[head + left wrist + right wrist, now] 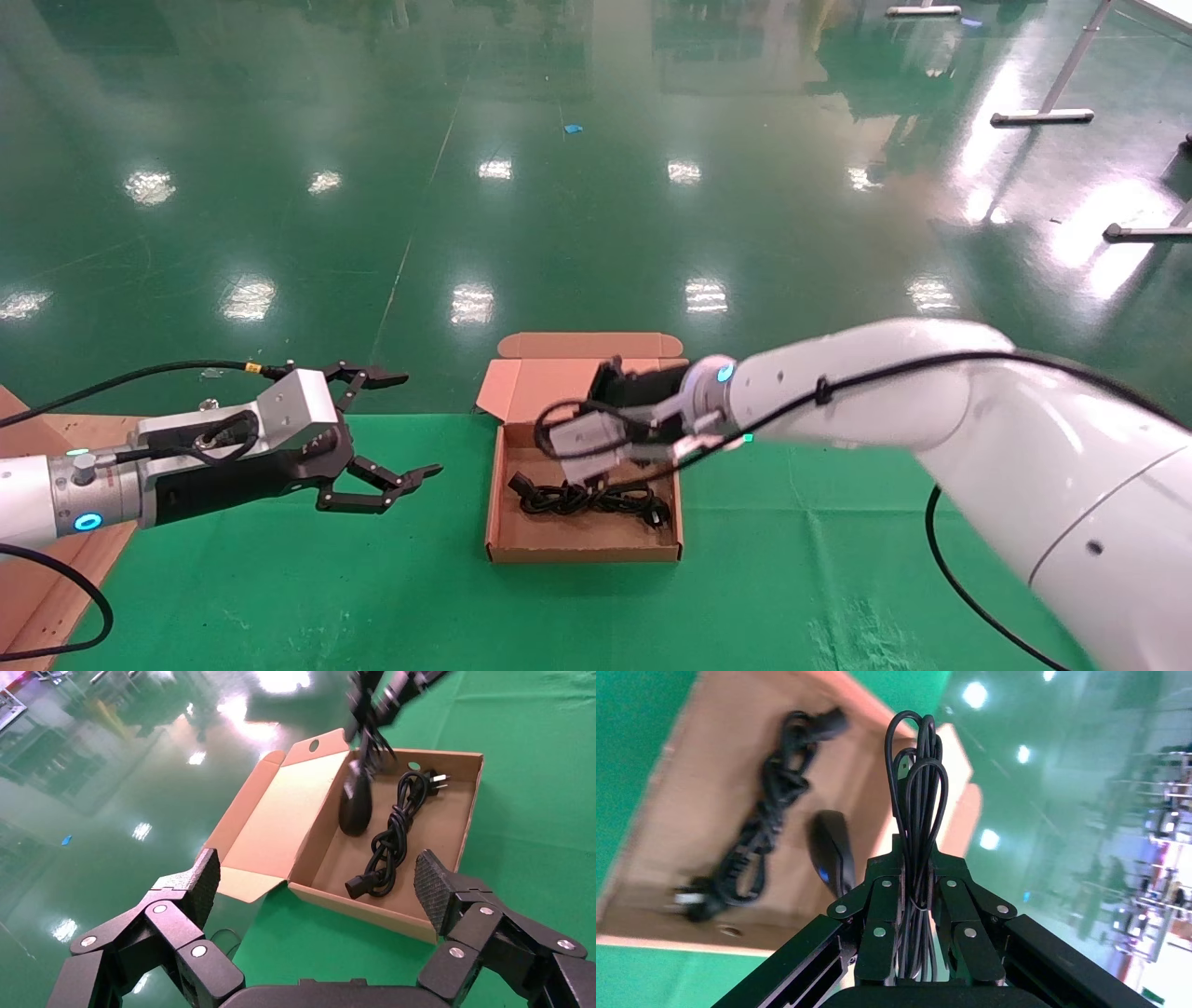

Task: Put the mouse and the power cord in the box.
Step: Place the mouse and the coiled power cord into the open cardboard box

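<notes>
Left wrist view: power cord (392,836) already boxed (365,906); mouse (355,804) dangled inside by clamped right gripper (917,903), release pending; left gripper (316,881) spread empty.

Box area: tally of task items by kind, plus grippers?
Box: 1
Power cord, lying in the box: 1
Mouse, hanging by its wire over the box: 1
Grippers: 2, left gripper open, right gripper shut on the mouse's wire
Total: 5
</notes>
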Motion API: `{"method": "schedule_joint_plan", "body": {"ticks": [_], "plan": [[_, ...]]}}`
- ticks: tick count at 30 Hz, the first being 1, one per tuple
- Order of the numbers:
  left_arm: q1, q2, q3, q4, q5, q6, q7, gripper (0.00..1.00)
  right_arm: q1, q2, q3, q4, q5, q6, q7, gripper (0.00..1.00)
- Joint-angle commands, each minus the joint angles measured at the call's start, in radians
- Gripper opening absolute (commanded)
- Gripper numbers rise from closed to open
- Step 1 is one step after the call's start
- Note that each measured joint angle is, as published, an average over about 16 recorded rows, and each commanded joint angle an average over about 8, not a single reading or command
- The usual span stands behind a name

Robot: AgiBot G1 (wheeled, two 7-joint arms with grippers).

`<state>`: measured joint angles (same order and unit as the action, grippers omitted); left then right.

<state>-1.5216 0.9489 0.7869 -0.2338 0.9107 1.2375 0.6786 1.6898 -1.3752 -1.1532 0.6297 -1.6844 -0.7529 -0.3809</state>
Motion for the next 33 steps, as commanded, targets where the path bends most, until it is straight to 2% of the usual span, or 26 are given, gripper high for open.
{"method": "schedule_joint_plan", "body": {"ticks": [1,3,4,9,11,12,33], "plan": [[-0.003,0.004,-0.004,0.025,-0.006,0.008,0.015,1.00,-0.013,0.001,-0.040,0.003,0.014,0.023,0.017,0.00],[-0.009,0.009,-0.004,0.042,-0.006,0.016,0.025,1.00,-0.018,0.001,-0.068,0.003,0.025,0.035,0.025,0.07],[-0.011,0.011,-0.004,0.050,-0.005,0.020,0.029,1.00,-0.020,0.002,-0.080,0.003,0.031,0.039,0.028,0.17],[-0.021,0.019,-0.005,0.082,-0.007,0.034,0.045,1.00,-0.028,0.003,-0.126,0.004,0.062,0.057,0.038,0.79],[-0.023,0.020,-0.005,0.091,-0.008,0.038,0.049,1.00,-0.030,0.003,-0.137,0.005,0.074,0.063,0.041,0.97],[-0.024,0.020,-0.006,0.094,-0.008,0.039,0.050,1.00,-0.031,0.003,-0.141,0.005,0.078,0.065,0.042,1.00],[-0.019,0.017,-0.010,0.076,-0.008,0.039,0.037,1.00,-0.032,0.016,-0.133,0.017,0.075,0.060,0.040,1.00]]}}
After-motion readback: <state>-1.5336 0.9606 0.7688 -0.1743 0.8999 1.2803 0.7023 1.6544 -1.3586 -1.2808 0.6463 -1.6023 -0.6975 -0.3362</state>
